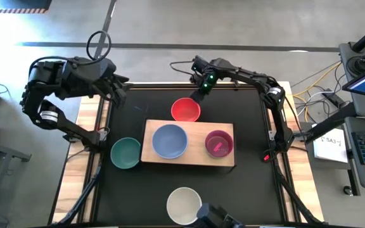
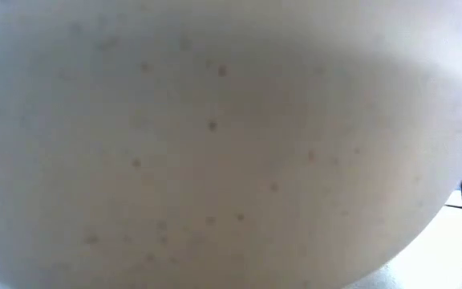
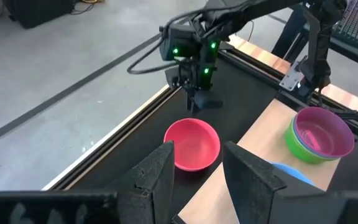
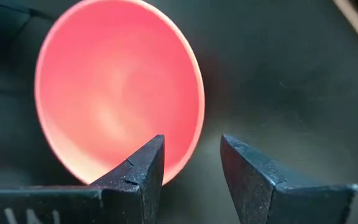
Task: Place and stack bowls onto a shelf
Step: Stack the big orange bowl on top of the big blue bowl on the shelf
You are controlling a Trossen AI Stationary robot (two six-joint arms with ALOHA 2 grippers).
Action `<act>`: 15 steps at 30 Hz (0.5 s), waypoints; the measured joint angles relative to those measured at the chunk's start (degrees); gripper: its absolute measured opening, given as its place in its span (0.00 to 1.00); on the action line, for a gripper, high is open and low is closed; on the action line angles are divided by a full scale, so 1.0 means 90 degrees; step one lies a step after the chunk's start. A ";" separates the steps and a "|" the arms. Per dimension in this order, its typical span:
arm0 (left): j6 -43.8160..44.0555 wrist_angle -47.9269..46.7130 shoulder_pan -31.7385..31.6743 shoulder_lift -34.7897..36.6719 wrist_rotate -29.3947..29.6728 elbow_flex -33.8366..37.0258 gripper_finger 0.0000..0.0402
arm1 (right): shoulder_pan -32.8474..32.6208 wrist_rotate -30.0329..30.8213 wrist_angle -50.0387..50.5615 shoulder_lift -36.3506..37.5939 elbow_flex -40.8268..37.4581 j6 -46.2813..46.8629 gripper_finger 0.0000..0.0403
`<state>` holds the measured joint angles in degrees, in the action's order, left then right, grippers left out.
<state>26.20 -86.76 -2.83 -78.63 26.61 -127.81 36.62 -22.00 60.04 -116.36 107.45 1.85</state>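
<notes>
A red bowl (image 1: 185, 109) sits upright on the black table just behind the shelf (image 1: 157, 156). My right gripper (image 1: 200, 96) hangs open just above the bowl's far-right rim (image 4: 194, 102), tilted down, clear of it in the left wrist view, where the gripper (image 3: 199, 102) is over the red bowl (image 3: 191, 144). On the shelf stand a blue-grey bowl (image 1: 170, 140) and a magenta bowl (image 1: 218, 144) nested in a green bowl (image 3: 300, 149). My left gripper (image 3: 197, 163) is open and empty, raised at the table's far-left corner (image 1: 119, 88).
A teal-green bowl (image 1: 126, 152) stands on the table left of the shelf. A cream-white bowl (image 1: 184, 204) sits at the near edge and fills the low view (image 2: 215, 144). Wooden rails run along the table's left and right sides.
</notes>
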 joint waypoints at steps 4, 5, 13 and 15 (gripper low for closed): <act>0.0002 0.0000 0.0000 0.0000 -0.0005 0.0000 0.29 | -0.0043 -0.0002 -0.0291 0.0000 -0.0332 0.0200 0.36; 0.0002 -0.0001 0.0000 -0.0001 -0.0005 0.0000 0.29 | -0.0056 -0.0007 -0.0337 0.0000 -0.0393 0.0220 0.36; 0.0006 0.0017 0.0000 -0.0002 -0.0010 0.0002 0.29 | -0.0123 -0.0001 -0.1011 0.0000 -0.0804 0.0447 0.36; 0.0046 0.0025 0.0000 -0.0002 -0.0012 0.0002 0.29 | -0.0126 0.0000 -0.1076 -0.0002 -0.0846 0.0426 0.36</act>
<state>26.61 -86.54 -2.83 -78.65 26.50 -127.79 35.48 -22.00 50.35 -116.38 99.84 5.68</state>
